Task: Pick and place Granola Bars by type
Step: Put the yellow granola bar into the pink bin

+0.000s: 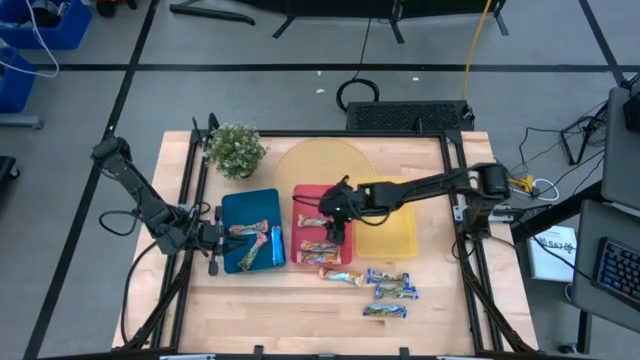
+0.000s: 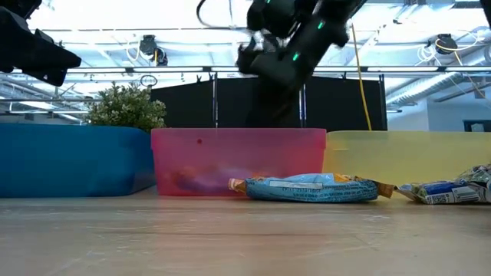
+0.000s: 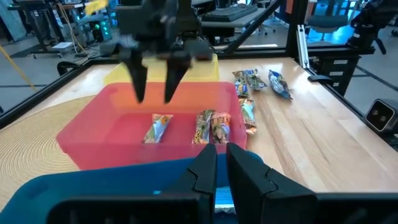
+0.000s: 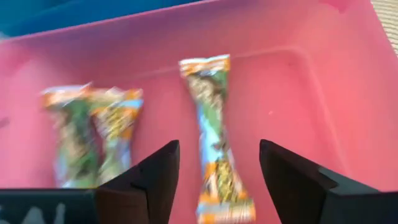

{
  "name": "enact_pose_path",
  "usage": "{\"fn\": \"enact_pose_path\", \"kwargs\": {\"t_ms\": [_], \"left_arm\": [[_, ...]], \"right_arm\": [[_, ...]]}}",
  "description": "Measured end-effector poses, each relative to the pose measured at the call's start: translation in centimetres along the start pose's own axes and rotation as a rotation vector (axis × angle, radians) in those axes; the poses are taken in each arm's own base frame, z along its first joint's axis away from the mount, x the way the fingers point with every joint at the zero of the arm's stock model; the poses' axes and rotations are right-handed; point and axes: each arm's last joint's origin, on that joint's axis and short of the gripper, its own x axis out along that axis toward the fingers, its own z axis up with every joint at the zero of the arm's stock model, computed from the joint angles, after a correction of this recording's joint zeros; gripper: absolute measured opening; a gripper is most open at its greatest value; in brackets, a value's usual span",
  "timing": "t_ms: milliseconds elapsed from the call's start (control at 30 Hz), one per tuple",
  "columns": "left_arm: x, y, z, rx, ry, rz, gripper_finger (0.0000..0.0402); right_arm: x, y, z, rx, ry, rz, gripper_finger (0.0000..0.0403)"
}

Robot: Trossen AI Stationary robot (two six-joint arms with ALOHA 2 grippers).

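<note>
A reddish-green bar (image 4: 214, 152) lies flat on the floor of the red tray (image 1: 300, 192), right under the right gripper (image 4: 217, 171), whose fingers are spread wide with nothing between them, one on each side of the bar and clear above it. Two more bars of the same sort (image 4: 93, 134) sit side by side and touching, just off to one side of that gripper, still in the red tray. Past the tray's near wall, four blue-white bars (image 1: 385, 287) lie loose on the table (image 1: 280, 310); the closest one (image 2: 311, 188) rests just in front of the red tray in the low view. On the far side of the right gripper from the blue tray (image 1: 230, 200) is the yellow tray (image 1: 395, 240), touching the red one. The left gripper (image 3: 222, 167) hangs over the blue tray with its fingers nearly pressed together, only a thin gap, holding nothing; three bars (image 1: 258, 240) lie in that tray close by it, two reddish-green and one blue. A small potted plant (image 1: 236, 150) stands behind the blue tray, with a round woven mat (image 1: 320, 162) beside it.
</note>
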Motion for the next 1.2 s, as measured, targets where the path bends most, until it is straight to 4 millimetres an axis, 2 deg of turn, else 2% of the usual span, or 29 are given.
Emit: {"fn": "enact_pose_path", "kwargs": {"t_ms": [167,333,467,567,667,800,933,1200], "left_arm": [[0.0,0.0,0.0,-0.014,0.0,0.0,0.0044],[0.0,0.0,0.0,-0.021,0.0,0.0,0.0044],[0.0,0.0,0.0,-0.058,0.001,0.0,0.0044],[0.0,0.0,0.0,-0.08,0.0,0.0,0.0044],[0.0,0.0,0.0,-0.081,-0.001,0.0,0.0044],[0.0,0.0,0.0,-0.086,-0.004,-0.001,0.0044],[0.0,0.0,0.0,-0.108,-0.004,-0.001,0.0044],[0.0,-0.1,0.0,-0.11,0.008,-0.046,0.0044]], "right_arm": [[-4.3,2.6,0.1,-0.057,-0.023,0.047,0.0214],[-7.2,8.0,-1.0,-0.099,-0.078,0.065,0.0207],[-7.6,12.5,-3.2,-0.186,-0.123,-0.029,0.0203],[-7.0,15.3,-4.8,-0.177,-0.154,-0.062,0.0199],[-6.0,17.3,-6.5,-0.16,-0.154,-0.087,0.0199],[-4.2,18.4,-8.4,-0.106,-0.088,-0.094,0.0199],[-3.0,18.5,-9.4,-0.115,-0.021,-0.101,0.0199],[-1.8,18.0,-9.7,-0.042,0.036,-0.098,0.0199]]}}
